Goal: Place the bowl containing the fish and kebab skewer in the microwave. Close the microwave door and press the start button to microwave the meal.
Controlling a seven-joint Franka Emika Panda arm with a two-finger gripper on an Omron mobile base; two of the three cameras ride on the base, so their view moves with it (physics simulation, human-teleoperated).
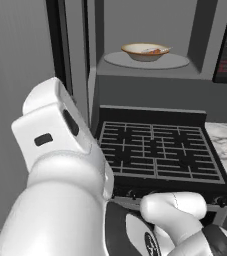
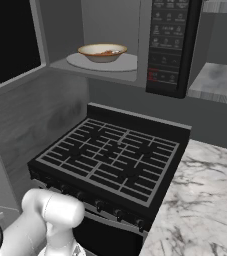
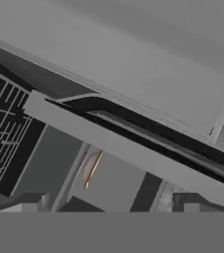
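Bowl: the cream bowl with the tan-yellow rim sits on the pale turntable inside the microwave, roughly at the turntable's middle, above the black gas stove.
Meal: a reddish-brown kebab skewer and a pale fish lie in the bowl; at this size I cannot separate them cleanly.
Step done: placing the bowl looks finished to me, since it rests on the turntable with nothing of mine touching it.
Microwave door: the black glass door stands swung open at the left of the cavity, so closing it is not yet done.
Door seen from my hand: a grey bar that I take for the door's edge handle runs slantwise across the hand view, with a thin sliver of the bowl's rim just beyond it.
Button panel: the narrow black panel is at the right of the cavity, apart from my arm; the start button is untouched, as I judge.
Pincer: my fingers are spread wide and hold nothing; in the hand view the tips are not clear enough to point at.
Left to do: swing the door shut, then press start.
My judgement: about a third along, with two steps remaining.
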